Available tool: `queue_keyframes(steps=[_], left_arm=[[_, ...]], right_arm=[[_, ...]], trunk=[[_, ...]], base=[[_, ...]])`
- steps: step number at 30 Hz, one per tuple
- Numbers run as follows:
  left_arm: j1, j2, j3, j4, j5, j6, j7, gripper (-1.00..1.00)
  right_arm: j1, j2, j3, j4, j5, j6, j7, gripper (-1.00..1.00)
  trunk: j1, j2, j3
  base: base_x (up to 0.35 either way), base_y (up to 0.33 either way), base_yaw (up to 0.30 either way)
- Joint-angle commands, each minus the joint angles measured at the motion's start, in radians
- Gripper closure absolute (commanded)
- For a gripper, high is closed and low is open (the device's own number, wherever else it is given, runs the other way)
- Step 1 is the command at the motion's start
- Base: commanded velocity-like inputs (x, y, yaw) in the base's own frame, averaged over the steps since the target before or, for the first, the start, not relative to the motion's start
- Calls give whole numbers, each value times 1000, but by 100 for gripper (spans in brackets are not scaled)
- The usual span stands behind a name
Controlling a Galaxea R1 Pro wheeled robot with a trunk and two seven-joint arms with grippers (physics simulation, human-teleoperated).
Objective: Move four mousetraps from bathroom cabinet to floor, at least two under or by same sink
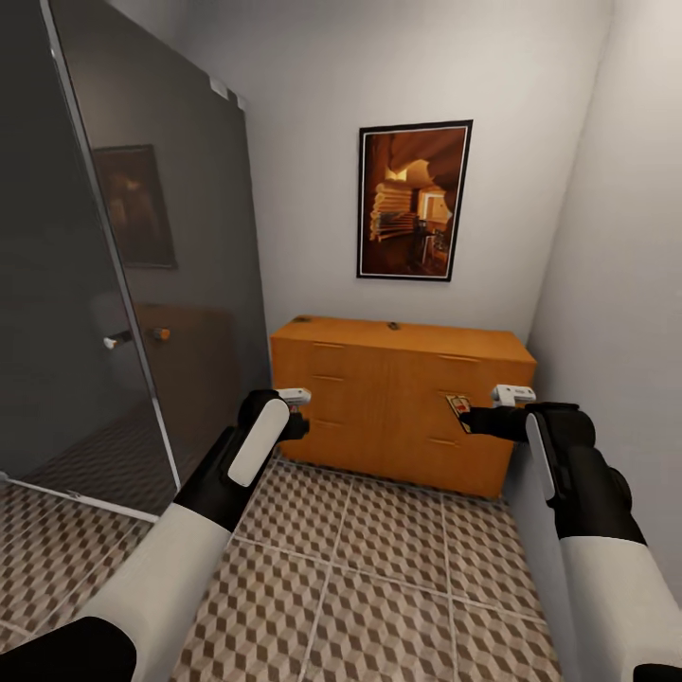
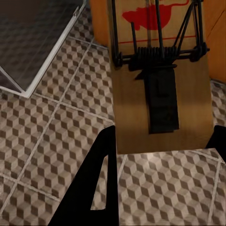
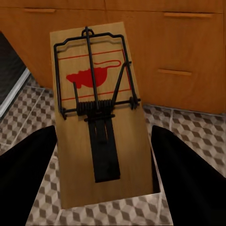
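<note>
Presently, findings as follows.

Left hand (image 2: 160,146): closed on a mousetrap (image 2: 160,89), fingers at the slab's two long edges near its plain end; in the head view it sits at lower centre-left, before the cabinet (image 1: 398,398).
Right hand (image 3: 106,165): likewise closed on a second mousetrap (image 3: 96,113), gripped across its width at the bare end, low right of centre in the head view.
Mousetrap build: flat rectangular slab of pale wood, red mouse print, black wire bar, coil spring and a dark tongue plate.
Handling, judged: light and stiff; unlikely to flex or crush. The smooth, thin edges could slip or pivot between the fingers. The wire parts look the delicate portion, so hold is best kept on the bare wooden edges, as now.
Other traps: two small dark items lie on the cabinet top (image 1: 393,326), upper centre; too small to identify.
Cabinet: orange-brown wood, flat fronts, slim bar handles.
Bathroom floor (image 1: 379,587): square tiles in a cube print, pale grout, hard and level; suitable for laying a flat slab.
Surroundings: dark glass panel (image 1: 142,265) at left, framed picture (image 1: 414,201) on the back wall.
</note>
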Motion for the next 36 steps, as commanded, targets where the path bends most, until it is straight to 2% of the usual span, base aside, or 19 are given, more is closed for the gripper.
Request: queue_keyframes(steps=[1,9,36], left_arm=[[-1,0,-1,-1,7,3,11,100],[-1,0,-1,-1,8,3,11,100],[-1,0,-1,-1,9,3,11,100]], right_arm=[[-1,0,-1,-1,8,4,8,100],[-1,0,-1,1,6,4,8,100],[-1,1,-1,3,6,4,7,100]], trunk=[[-1,-1,-1],[-1,-1,-1],[-1,-1,-1]], base=[[-335,0,0],[-162,0,67],[-3,0,268]])
